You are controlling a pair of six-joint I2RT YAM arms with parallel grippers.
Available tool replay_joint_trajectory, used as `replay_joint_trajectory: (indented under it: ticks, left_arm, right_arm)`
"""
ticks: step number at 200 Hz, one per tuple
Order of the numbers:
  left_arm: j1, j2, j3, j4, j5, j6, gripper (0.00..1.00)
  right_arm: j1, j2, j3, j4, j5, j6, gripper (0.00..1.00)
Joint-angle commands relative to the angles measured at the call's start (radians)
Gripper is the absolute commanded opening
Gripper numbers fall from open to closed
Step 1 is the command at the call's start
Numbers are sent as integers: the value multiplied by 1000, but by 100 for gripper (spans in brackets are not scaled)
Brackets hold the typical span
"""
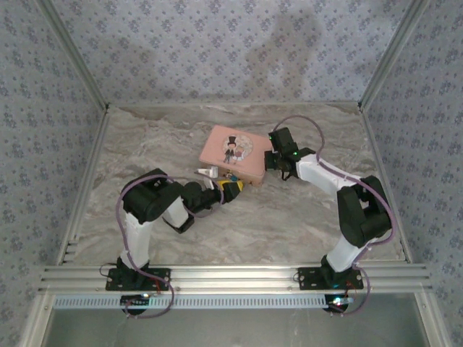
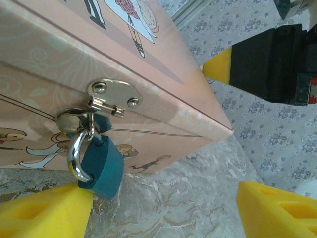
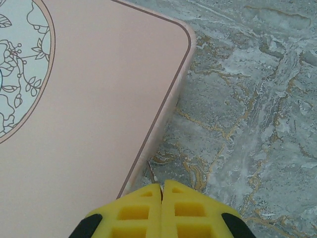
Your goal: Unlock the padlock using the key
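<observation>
Teal padlock [image 2: 106,167], just one, hangs on one pink tin [image 2: 49,64].

The pink tin [image 2: 148,64] walls off the padlock's [image 2: 104,168] back; bare table [image 2: 188,203] lies open before it.

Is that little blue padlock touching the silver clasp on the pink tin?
Touching. The left wrist view shows the padlock with its shackle threaded through the silver clasp on the pink tin.
</observation>
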Motion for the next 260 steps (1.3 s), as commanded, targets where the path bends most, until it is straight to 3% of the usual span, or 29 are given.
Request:
replay_joint_trajectory:
  ticks: [1,75,129,260]
  left_arm:
    - [7,26,-23,-125,39,10,77]
    - [7,47,9,-124,14,30,85]
    - [10,64,33,-124,5,7,85]
    - [53,132,66,-161,98,-106,46]
  right_arm:
    - [6,-11,27,-16,12,-5,0]
    - [20,2,25,-14,16,0,0]
    - [19,-3,22,-18,22,-3,0]
    - [13,-31,-13,-5,24,0,0]
